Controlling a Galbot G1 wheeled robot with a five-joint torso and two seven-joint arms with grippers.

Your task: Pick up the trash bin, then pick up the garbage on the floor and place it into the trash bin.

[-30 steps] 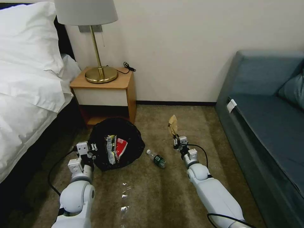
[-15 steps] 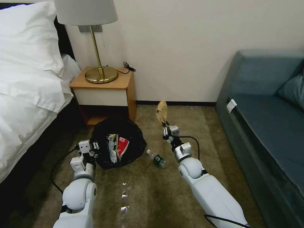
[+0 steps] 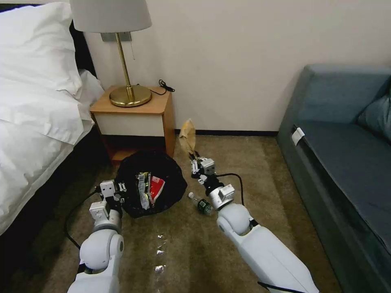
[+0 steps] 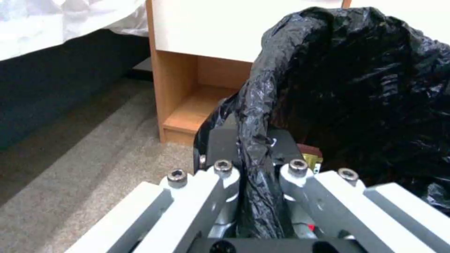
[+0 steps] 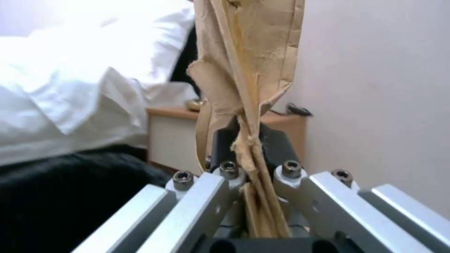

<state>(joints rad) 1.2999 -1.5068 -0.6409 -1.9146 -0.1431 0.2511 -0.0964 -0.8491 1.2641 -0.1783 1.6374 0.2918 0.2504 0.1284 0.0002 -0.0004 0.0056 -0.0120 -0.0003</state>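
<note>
Fingers of the right gripper pinch the crumpled brown paper, held upright just beside the trash bin. Left gripper fingers clamp the bin's bag-lined rim. Carry paper over the opening before release. Count: two wrappers in bin, probably; one bottle on floor; one paper.

Black-lined trash bin, red-and-white wrapper inside, brown paper, green-labelled bottle, olive carpet.
</note>
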